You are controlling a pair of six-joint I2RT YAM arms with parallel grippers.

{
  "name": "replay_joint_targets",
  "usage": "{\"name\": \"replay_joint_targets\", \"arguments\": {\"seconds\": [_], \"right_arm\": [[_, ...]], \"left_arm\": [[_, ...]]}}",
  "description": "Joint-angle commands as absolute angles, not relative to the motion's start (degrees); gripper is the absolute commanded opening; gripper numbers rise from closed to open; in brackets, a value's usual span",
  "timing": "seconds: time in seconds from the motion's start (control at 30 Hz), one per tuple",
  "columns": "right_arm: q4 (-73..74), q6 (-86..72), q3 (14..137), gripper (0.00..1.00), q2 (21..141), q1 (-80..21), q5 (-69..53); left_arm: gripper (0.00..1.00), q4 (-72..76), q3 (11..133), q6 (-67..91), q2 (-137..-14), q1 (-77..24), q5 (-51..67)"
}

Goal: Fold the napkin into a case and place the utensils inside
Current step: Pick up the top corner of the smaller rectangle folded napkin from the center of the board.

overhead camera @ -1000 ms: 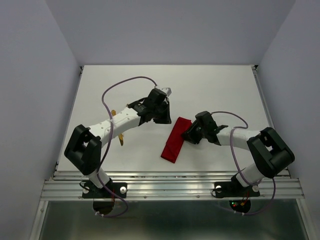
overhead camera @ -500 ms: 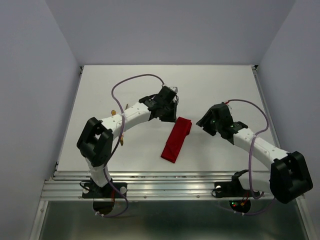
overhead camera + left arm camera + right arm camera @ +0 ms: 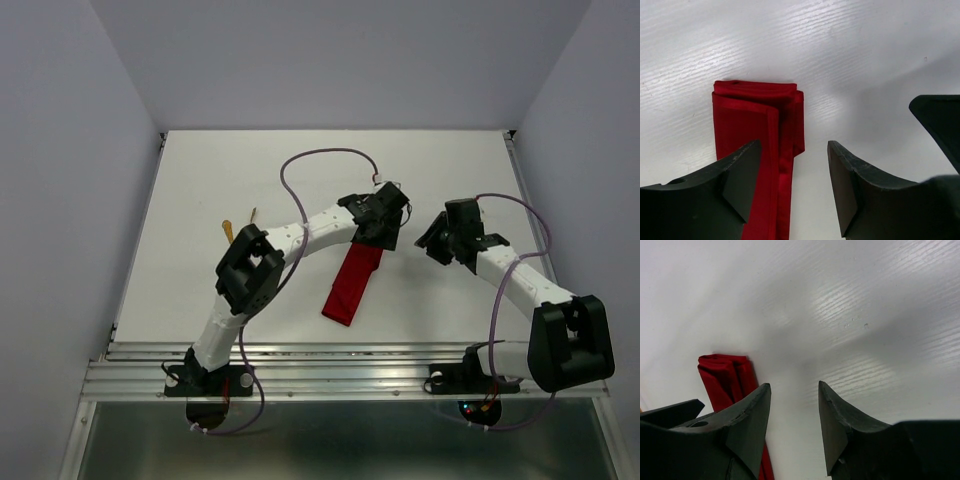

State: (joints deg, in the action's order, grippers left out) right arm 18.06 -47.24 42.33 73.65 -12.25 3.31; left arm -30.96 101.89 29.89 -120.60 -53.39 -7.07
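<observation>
Left pincer, change: the left pincer (image 3: 794, 145) had moved a short way to the right to hang over the far end of the case (image 3: 350, 285), and its jaws had spread as it went.
Left pincer, state: the jaws stood wide apart and held nothing. In the left wrist view the case's folded end lay below them, partly under one jaw.
Right pincer, change: the right pincer (image 3: 794, 385) had drawn back from the case's right edge, where it had been a second before.
Right pincer, state: the jaws stood parted with only bare table between them, and nothing was gripped. The case showed off to its left, near but apart.
Case, position: it lay flat and slantwise in the middle of the table, between the two arms, in the same spot as a second earlier.
Case, form: it was a narrow folded strip, with layered edges visible at the far end.
Utensils, position: the utensils (image 3: 228, 229) lay well apart from the case at the left of the table, partly hidden behind the left arm (image 3: 300, 235).
Meaning for the task: the folding looked finished and both pincers had let go. Nothing had yet gone inside, so fetching the utensils appeared to be what remained.
Count, case: one.
Count, utensils: two slim ends showed. I could not tell which was the knife and which the fork.
Count, pincers: two, both empty.
</observation>
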Motion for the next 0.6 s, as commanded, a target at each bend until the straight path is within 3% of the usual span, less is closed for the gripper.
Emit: {"name": "replay_joint_targets", "arguments": {"seconds": [0.0, 0.17, 0.57], "right_arm": [[19.2, -44.8, 44.1, 0.49, 73.0, -11.0, 1.8], [20.0, -44.7, 43.7, 0.49, 72.1, -11.0, 1.7], [20.3, -45.3, 43.4, 0.49, 71.5, -10.5, 1.5]], "left_arm": [[0.65, -34.3, 106.8, 29.4, -122.5, -54.6, -12.6], [0.55, -34.4, 108.4, 30.3, -124.8, -54.8, -14.3], [0.49, -34.7, 109.5, 30.0, -127.8, -55.2, -15.6]]}}
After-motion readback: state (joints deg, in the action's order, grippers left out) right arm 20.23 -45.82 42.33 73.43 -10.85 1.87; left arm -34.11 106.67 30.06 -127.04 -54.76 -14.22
